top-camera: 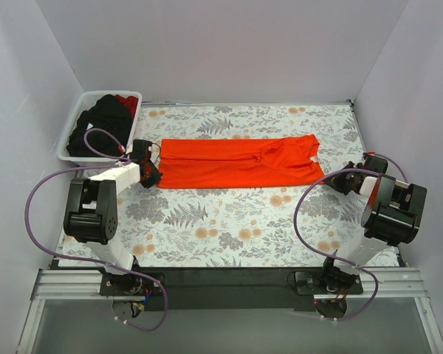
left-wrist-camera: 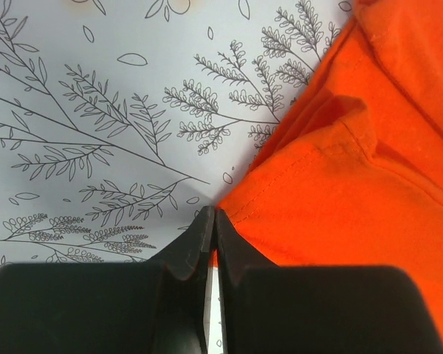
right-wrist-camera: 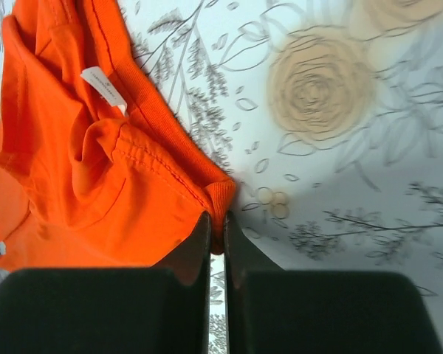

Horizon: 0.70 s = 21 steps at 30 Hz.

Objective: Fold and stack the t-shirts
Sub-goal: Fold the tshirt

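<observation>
The bright orange t-shirt lies folded lengthwise into a long band across the floral table, neck end to the right. My left gripper is shut on its near left corner; the left wrist view shows the orange hem pinched between the jaws. My right gripper is shut on the near right corner at the collar. The white neck label shows in the right wrist view. Black and dark red shirts lie in the basket.
The white plastic basket stands at the back left corner of the table. The floral tablecloth covers the surface. White walls close in on the left, back and right.
</observation>
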Each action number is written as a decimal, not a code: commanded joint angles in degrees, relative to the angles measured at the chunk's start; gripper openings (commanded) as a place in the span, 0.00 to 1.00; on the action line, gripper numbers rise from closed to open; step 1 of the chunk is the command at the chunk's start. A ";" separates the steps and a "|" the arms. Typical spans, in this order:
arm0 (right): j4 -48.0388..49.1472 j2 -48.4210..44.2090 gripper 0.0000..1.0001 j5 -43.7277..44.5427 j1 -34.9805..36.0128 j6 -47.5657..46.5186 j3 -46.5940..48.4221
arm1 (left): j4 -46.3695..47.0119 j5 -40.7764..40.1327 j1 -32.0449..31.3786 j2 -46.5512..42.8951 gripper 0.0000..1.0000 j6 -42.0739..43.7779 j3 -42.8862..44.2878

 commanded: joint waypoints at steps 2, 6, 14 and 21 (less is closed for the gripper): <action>1.70 0.57 0.01 1.25 -4.58 -1.30 0.06 | -5.31 -2.71 0.13 2.55 0.00 0.51 -0.41; 0.74 0.22 0.01 0.81 -5.82 -1.56 0.41 | -7.16 -2.45 0.04 1.15 0.00 -0.63 -2.42; -5.86 -2.06 0.14 2.91 -5.82 -4.38 0.41 | -9.27 -0.87 0.04 -8.78 0.11 -3.10 -12.18; -13.94 -6.89 0.35 10.71 -2.31 -8.16 4.71 | -8.92 -2.27 0.04 -15.03 0.64 -2.84 -12.71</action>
